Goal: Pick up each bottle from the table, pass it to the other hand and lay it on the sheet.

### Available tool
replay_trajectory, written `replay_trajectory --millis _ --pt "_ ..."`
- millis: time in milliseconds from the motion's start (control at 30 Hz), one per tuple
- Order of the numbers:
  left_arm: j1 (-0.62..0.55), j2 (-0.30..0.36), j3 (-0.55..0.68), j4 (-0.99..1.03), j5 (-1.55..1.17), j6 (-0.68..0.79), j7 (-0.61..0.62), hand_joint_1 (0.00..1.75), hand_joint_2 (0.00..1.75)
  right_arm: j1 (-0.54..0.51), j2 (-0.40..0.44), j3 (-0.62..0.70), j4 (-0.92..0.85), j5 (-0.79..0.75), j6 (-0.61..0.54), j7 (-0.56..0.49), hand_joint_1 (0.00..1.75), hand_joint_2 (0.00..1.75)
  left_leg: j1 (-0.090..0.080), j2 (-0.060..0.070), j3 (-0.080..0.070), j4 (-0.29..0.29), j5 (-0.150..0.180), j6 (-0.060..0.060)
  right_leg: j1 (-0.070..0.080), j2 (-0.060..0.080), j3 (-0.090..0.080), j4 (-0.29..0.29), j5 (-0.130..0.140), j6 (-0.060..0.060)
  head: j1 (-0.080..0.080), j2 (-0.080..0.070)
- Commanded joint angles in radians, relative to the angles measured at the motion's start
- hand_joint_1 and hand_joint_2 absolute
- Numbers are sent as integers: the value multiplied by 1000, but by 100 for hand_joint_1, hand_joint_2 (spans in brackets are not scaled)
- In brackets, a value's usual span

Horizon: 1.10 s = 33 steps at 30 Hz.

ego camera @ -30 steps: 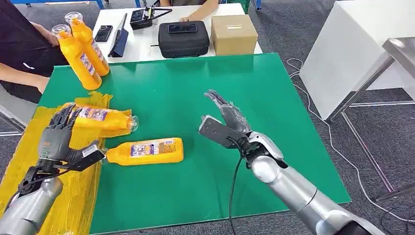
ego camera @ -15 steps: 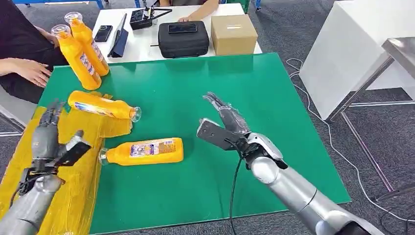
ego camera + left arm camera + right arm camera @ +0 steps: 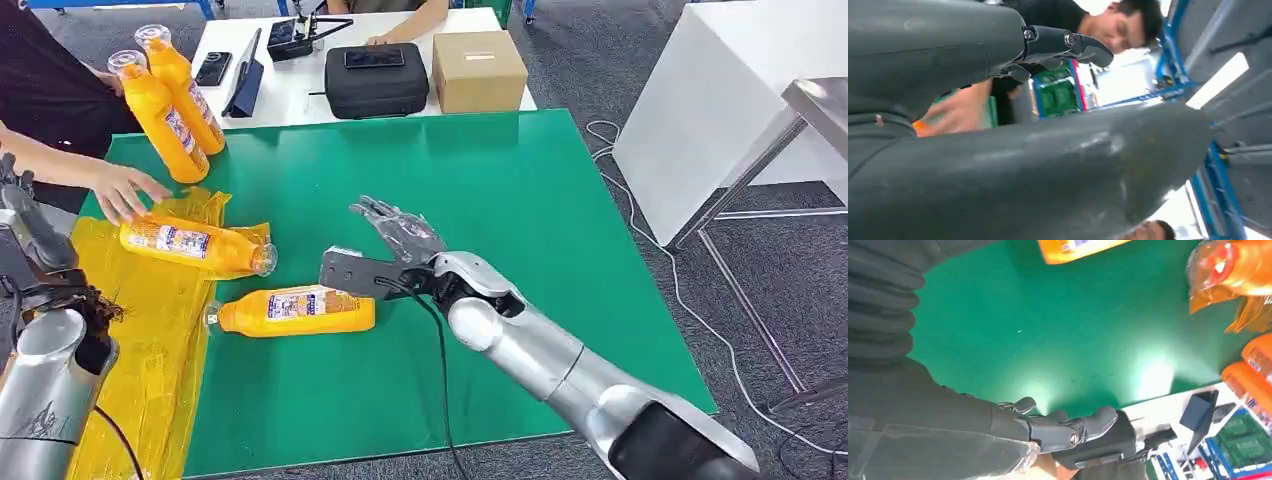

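Head view: right hand (image 3: 385, 250) open, empty, well above the level of the lying orange bottle (image 3: 295, 310) | rigid, smooth plastic, likely slippery; grasp mid-body at label | left hand (image 3: 30, 235) grip unclear.

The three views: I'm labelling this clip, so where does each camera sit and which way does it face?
Head: high on the body, looking down at the green table; both arms show.
Left wrist: behind the left hand, facing a person and the ceiling.
Right wrist: behind the right hand, facing the table.
Shared: the bottle in head and right wrist.

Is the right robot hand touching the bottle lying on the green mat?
Apart. In the head view the right robot hand hovers open well above the level of the bottle.
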<state>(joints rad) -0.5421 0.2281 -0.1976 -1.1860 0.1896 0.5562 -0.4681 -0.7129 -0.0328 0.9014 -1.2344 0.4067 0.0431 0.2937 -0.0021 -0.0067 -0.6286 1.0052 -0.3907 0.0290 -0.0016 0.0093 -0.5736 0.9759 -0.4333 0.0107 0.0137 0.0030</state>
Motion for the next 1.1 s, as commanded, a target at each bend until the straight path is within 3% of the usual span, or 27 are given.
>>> replay_trajectory --millis 33,633,1100 --pt "-69 -16 -96 16 18 7 -11 0 0 -95 65 109 223 -1 9 9 0 175 1 0 1 0 -1 -1 0 -1 2 -1 -1 0 0 0" --pt "-91 -42 -134 27 40 15 0 0 0 -45 117 129 244 -29 47 48 0 175 1 -2 7 0 -4 -3 0 -4 9 -2 -4 0 0 0" --pt "-70 -40 -150 -2 59 27 -3 0 0 -15 156 158 326 -17 60 71 0 175 0 0 2 -1 -1 -1 0 -1 3 -2 -1 0 0 0"
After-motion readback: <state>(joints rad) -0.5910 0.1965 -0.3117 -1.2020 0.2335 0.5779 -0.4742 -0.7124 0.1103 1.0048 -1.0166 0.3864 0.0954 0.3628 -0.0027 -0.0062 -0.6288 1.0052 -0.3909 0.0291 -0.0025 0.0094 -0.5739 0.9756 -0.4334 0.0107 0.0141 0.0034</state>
